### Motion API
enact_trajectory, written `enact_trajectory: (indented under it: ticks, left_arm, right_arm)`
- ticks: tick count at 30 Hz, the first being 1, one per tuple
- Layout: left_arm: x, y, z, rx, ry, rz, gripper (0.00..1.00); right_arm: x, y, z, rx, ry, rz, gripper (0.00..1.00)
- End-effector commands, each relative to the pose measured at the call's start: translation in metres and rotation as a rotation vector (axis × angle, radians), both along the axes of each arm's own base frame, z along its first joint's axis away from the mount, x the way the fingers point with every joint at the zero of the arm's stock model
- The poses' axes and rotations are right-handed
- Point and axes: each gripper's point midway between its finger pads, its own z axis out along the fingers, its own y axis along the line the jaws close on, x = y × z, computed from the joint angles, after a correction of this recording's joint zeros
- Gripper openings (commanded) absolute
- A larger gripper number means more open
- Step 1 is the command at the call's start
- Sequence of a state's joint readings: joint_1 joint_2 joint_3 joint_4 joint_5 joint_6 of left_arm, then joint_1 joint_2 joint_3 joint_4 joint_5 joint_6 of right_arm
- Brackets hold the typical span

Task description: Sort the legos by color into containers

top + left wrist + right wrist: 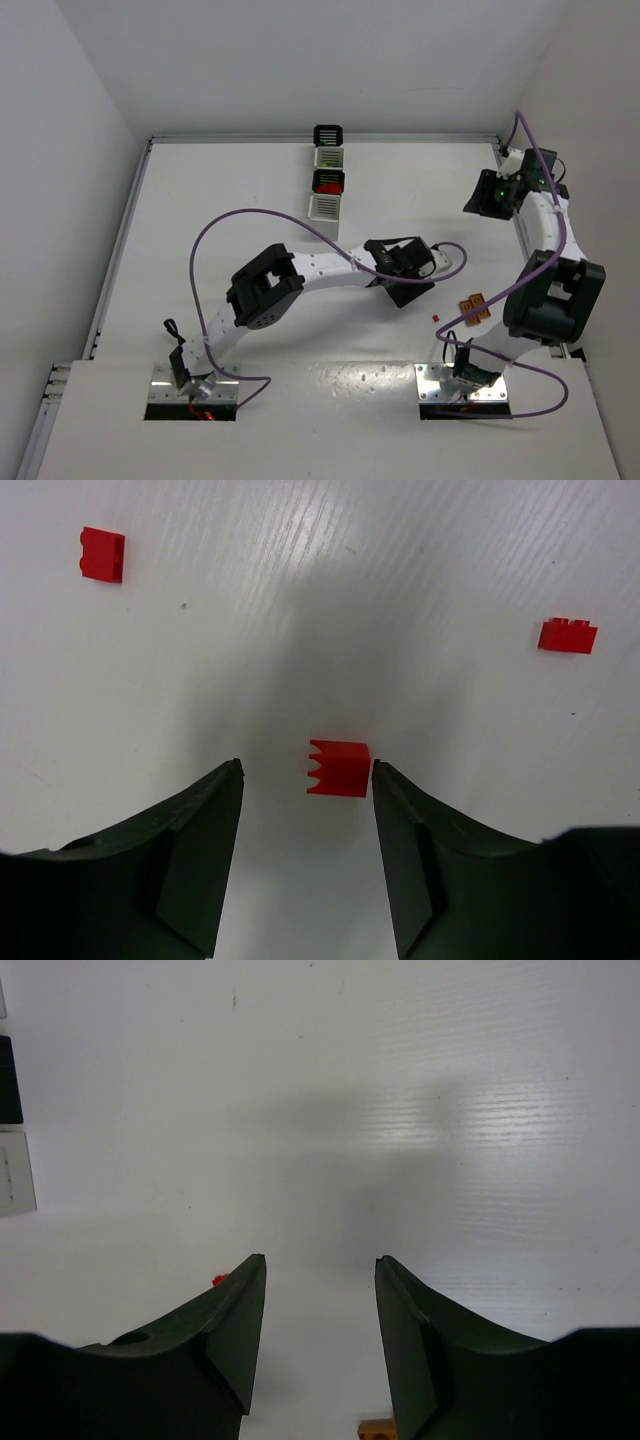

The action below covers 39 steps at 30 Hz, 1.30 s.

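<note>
A red lego (338, 768) lies on the white table between the fingertips of my left gripper (306, 767), close against the right finger. That gripper is open and holds nothing. Two more red legos (102, 554) (567, 636) lie farther off. From above, the left gripper (405, 288) hangs mid-table, right of centre. Orange legos (475, 308) and a tiny red one (437, 317) lie just right of it. The containers (328, 135) stand in a row at the back. One black bin (328, 181) holds red pieces. My right gripper (320, 1258) is open and empty, at the far right (490, 196).
In the right wrist view a black bin (8, 1080) and a white bin (15, 1170) show at the left edge. A red speck (218, 1279) and an orange piece (375, 1428) peek out beside the fingers. Walls close in the table at the back and sides.
</note>
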State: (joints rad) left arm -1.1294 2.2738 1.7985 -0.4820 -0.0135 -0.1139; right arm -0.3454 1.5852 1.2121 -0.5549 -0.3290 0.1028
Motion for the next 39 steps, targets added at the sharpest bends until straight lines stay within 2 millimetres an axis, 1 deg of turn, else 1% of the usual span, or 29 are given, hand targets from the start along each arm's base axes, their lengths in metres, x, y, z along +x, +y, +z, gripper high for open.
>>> enact_trajectory:
  ticks: [1,2,4,8,9,10,12,13,14,15,16,17,19,20,21,23,24,25,26,27,28,29,30,31,33,34,37,38,39]
  left_arm:
    - [0.000,-0.017,0.006,-0.036,-0.011,-0.005,0.60]
    - [0.000,-0.020,0.010,-0.048,-0.009,-0.010,0.60]
    - [0.000,-0.019,0.004,-0.039,-0.004,-0.010,0.59]
    - [-0.004,-0.015,-0.001,-0.023,0.011,-0.015,0.46]
    - [-0.006,-0.012,-0.006,-0.010,0.017,-0.015,0.38]
    - [-0.006,-0.011,-0.006,-0.010,0.017,-0.015,0.35]
    - [-0.008,-0.006,-0.003,-0.007,0.019,-0.015,0.27]
    - [-0.008,-0.007,0.002,-0.013,0.010,-0.023,0.25]
    - [-0.006,-0.003,0.001,0.007,-0.004,-0.028,0.24]
    - [0.002,0.001,0.014,-0.003,-0.032,-0.015,0.23]
    - [0.006,0.005,0.020,-0.004,-0.039,-0.013,0.23]
    - [0.025,0.011,0.042,-0.029,-0.070,0.016,0.23]
    - [0.049,0.018,0.069,-0.062,-0.096,0.053,0.23]
    - [0.073,0.035,0.081,-0.055,-0.117,0.104,0.23]
    - [0.092,0.036,0.110,-0.101,-0.154,0.138,0.23]
    - [0.121,0.052,0.149,-0.147,-0.217,0.199,0.24]
    - [0.144,0.070,0.164,-0.163,-0.244,0.256,0.24]
    - [0.160,0.081,0.183,-0.182,-0.286,0.302,0.25]
    - [0.170,0.091,0.194,-0.193,-0.305,0.331,0.26]
    - [0.194,0.110,0.209,-0.207,-0.355,0.391,0.26]
    - [0.203,0.121,0.218,-0.219,-0.377,0.422,0.26]
    - [0.213,0.129,0.224,-0.232,-0.391,0.445,0.26]
    - [0.231,0.147,0.223,-0.217,-0.405,0.494,0.26]
    - [0.240,0.153,0.233,-0.237,-0.422,0.527,0.26]
    - [0.256,0.165,0.236,-0.246,-0.429,0.568,0.26]
    - [0.266,0.176,0.235,-0.242,-0.433,0.592,0.26]
    - [0.280,0.189,0.227,-0.247,-0.411,0.626,0.26]
    - [0.281,0.186,0.219,-0.247,-0.393,0.626,0.26]
    - [0.285,0.191,0.212,-0.239,-0.381,0.632,0.26]
  right_arm:
    - [0.009,0.000,0.010,0.007,-0.045,0.015,0.48]
    - [0.009,-0.001,0.010,0.006,-0.045,0.016,0.48]
    - [0.009,-0.001,0.010,0.001,-0.046,0.022,0.48]
    - [0.009,-0.001,0.010,0.001,-0.046,0.022,0.48]
    - [0.009,0.001,0.007,0.011,-0.040,0.028,0.48]
    - [0.009,0.001,0.007,0.011,-0.040,0.028,0.48]
    - [0.009,0.002,0.007,0.019,-0.043,0.034,0.48]
    - [0.009,0.002,0.004,0.022,-0.035,0.034,0.48]
    - [0.012,0.003,0.008,0.019,-0.047,0.047,0.48]
    - [0.013,0.008,0.008,0.019,-0.047,0.061,0.48]
    - [0.013,0.011,0.008,0.012,-0.049,0.080,0.48]
    - [0.013,0.011,0.010,-0.003,-0.063,0.091,0.48]
    - [0.013,0.019,0.012,0.013,-0.084,0.117,0.48]
    - [0.013,0.019,0.009,0.013,-0.084,0.117,0.48]
    - [0.014,0.023,0.009,0.006,-0.087,0.138,0.48]
    - [0.013,0.031,0.004,0.016,-0.075,0.178,0.47]
    - [0.011,0.037,0.003,0.023,-0.070,0.203,0.47]
    - [0.011,0.044,-0.001,0.029,-0.063,0.229,0.47]
    - [0.009,0.047,-0.006,0.043,-0.046,0.246,0.47]
    - [0.008,0.053,-0.007,0.047,-0.037,0.261,0.47]
    - [0.008,0.056,-0.010,0.045,-0.026,0.280,0.47]
    - [0.010,0.061,-0.018,0.044,-0.002,0.311,0.47]
    - [0.003,0.063,-0.025,0.057,0.041,0.317,0.47]
    - [0.002,0.070,-0.029,0.070,0.060,0.342,0.46]
    - [0.000,0.074,-0.035,0.073,0.088,0.367,0.46]
    - [-0.003,0.079,-0.039,0.069,0.095,0.390,0.46]
    - [-0.008,0.082,-0.046,0.027,0.115,0.419,0.46]
    - [-0.008,0.087,-0.046,0.027,0.115,0.431,0.46]
    - [-0.013,0.085,-0.055,0.022,0.145,0.437,0.46]
